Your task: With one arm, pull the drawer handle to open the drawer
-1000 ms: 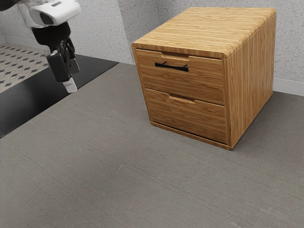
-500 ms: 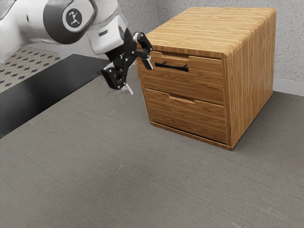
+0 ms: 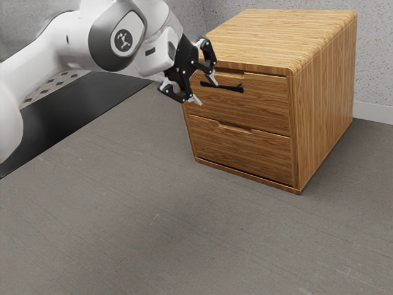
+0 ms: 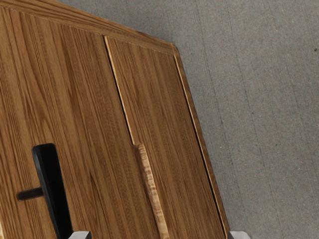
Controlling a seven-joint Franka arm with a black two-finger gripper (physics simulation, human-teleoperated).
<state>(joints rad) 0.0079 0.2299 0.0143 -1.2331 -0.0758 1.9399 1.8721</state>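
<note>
A wooden cabinet [image 3: 276, 37] stands on the floor at the exterior view's right, with two drawers in its front. The top drawer [image 3: 258, 104] carries a black bar handle [image 3: 222, 87] and sits flush with the front. The lower drawer [image 3: 245, 150] has a wooden handle [image 3: 235, 128]. My gripper [image 3: 204, 90] is open, its fingers spread just in front of the black handle's left end, not touching it. In the wrist view the black handle [image 4: 50, 189] and the wooden handle [image 4: 149, 191] lie close ahead, and one fingertip [image 4: 79, 234] shows beside the black handle.
A black mat [image 3: 55, 120] covers the floor at the exterior view's left, with patterned tiles [image 3: 46, 86] behind it. Grey floor [image 3: 153, 227] spreads in front of the cabinet. A speckled wall [image 3: 374, 55] stands behind the cabinet.
My arm has swung from the far left toward the right, up to the cabinet front. The gripper now sits by the black handle's left end. The drawers have not moved.
</note>
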